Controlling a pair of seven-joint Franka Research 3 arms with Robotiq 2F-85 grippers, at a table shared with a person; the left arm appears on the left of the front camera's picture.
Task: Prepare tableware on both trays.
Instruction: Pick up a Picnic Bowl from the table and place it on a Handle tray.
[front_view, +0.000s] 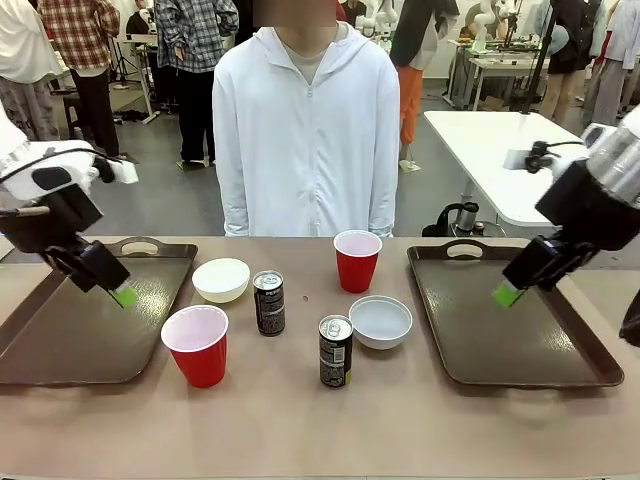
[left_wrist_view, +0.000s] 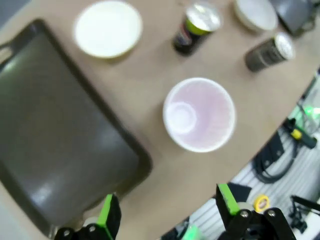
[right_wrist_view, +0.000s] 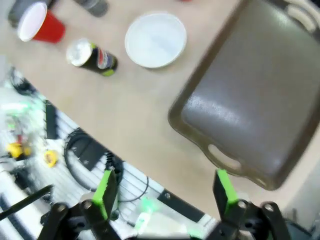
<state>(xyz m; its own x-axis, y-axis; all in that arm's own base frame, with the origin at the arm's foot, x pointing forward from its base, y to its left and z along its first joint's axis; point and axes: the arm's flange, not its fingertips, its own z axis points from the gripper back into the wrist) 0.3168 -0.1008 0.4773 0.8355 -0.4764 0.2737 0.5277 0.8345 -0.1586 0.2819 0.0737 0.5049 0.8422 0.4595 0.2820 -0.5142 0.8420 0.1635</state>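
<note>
Two dark brown trays lie bare: the left tray (front_view: 60, 330) (left_wrist_view: 55, 135) and the right tray (front_view: 520, 320) (right_wrist_view: 255, 105). Between them on the table stand two red cups (front_view: 197, 345) (front_view: 357, 259), two whitish bowls (front_view: 221, 279) (front_view: 381, 321) and two dark cans (front_view: 268, 302) (front_view: 335, 350). My left gripper (front_view: 122, 294) (left_wrist_view: 167, 212) hangs open above the left tray, holding nothing; its view looks down into the near cup (left_wrist_view: 199, 114). My right gripper (front_view: 506, 293) (right_wrist_view: 165, 190) hangs open above the right tray, holding nothing; a bowl (right_wrist_view: 155, 39) and a can (right_wrist_view: 91, 56) lie beyond.
A person in a white hooded jacket (front_view: 306, 130) stands at the far side of the table, hands out of sight. Bare tabletop (front_view: 300, 430) runs along the near edge. Cables and gear lie on the floor beside the table (right_wrist_view: 75, 150).
</note>
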